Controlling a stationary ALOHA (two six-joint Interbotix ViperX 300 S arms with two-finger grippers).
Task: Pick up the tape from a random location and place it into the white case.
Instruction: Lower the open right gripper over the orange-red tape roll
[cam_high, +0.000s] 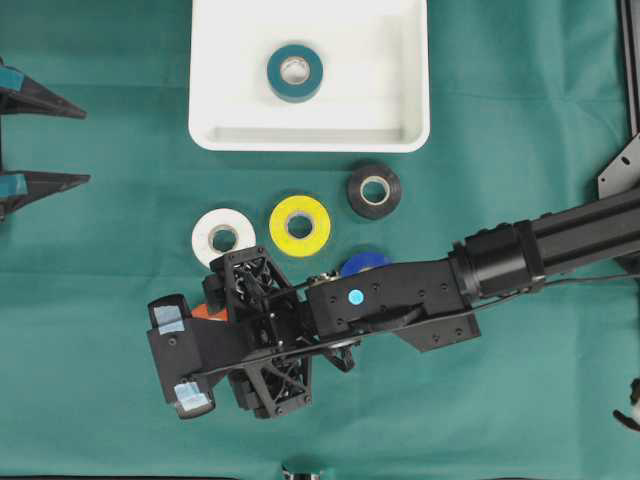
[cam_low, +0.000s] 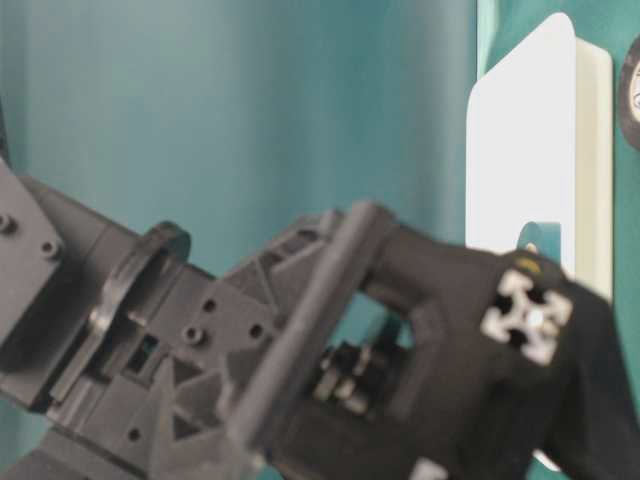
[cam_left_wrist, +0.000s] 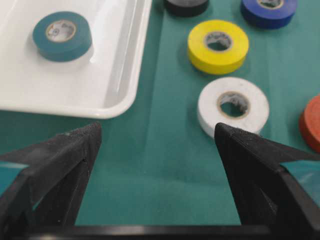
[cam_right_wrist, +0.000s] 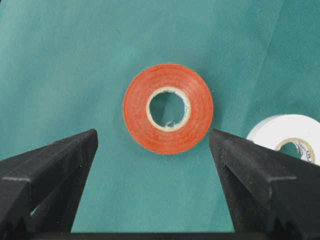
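No legible text, brand, number or sign is being shown in any view. Faint dark printing is being displayed on the inner core of the teal tape roll (cam_left_wrist: 62, 36) lying in the white case (cam_left_wrist: 117, 75), upper left of the left wrist view, but it is too small to be read. Similar unreadable marks are being shown inside the core of the yellow tape roll (cam_left_wrist: 218, 46), upper centre, and on the core of the white tape roll (cam_right_wrist: 292, 135) at the right edge of the right wrist view.
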